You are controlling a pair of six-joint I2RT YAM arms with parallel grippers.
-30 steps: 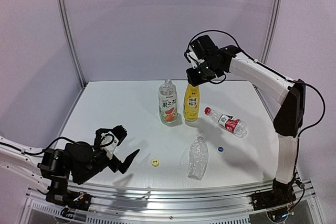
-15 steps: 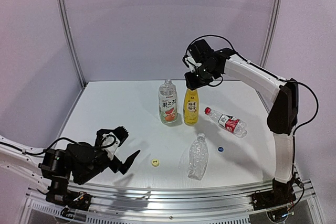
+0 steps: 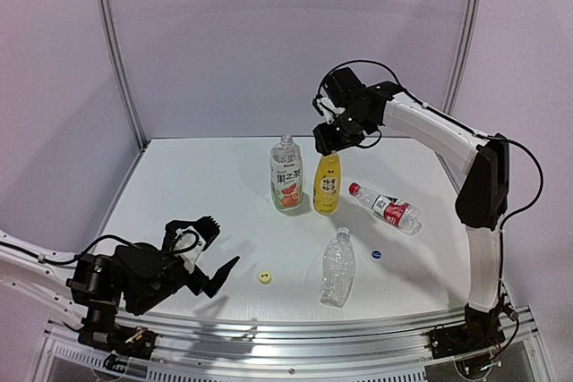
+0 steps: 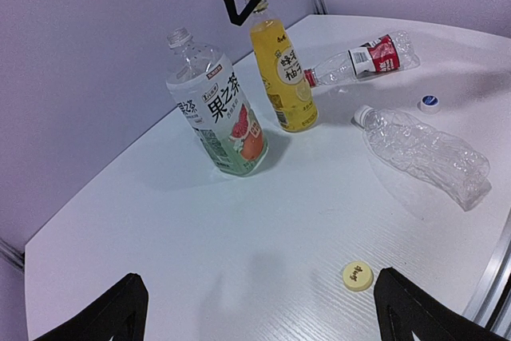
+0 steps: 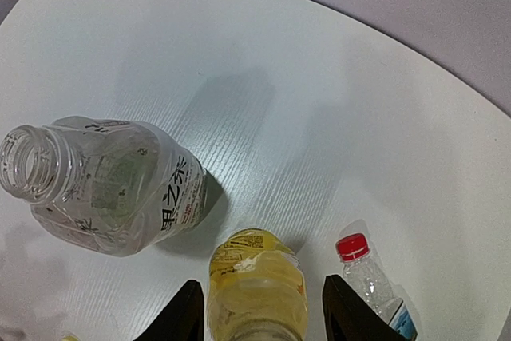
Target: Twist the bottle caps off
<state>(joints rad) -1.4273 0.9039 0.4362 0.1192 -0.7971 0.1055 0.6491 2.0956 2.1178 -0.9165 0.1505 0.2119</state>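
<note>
The right tool (image 3: 327,147) stood parted astride the top of the yellow bottle (image 3: 327,187) — the left tool (image 3: 222,241) gaped wide, empty.

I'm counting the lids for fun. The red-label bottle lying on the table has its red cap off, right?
No. The red-label bottle is lying on the table, but its red cap is on its neck, not off. The right wrist view shows it.
</note>
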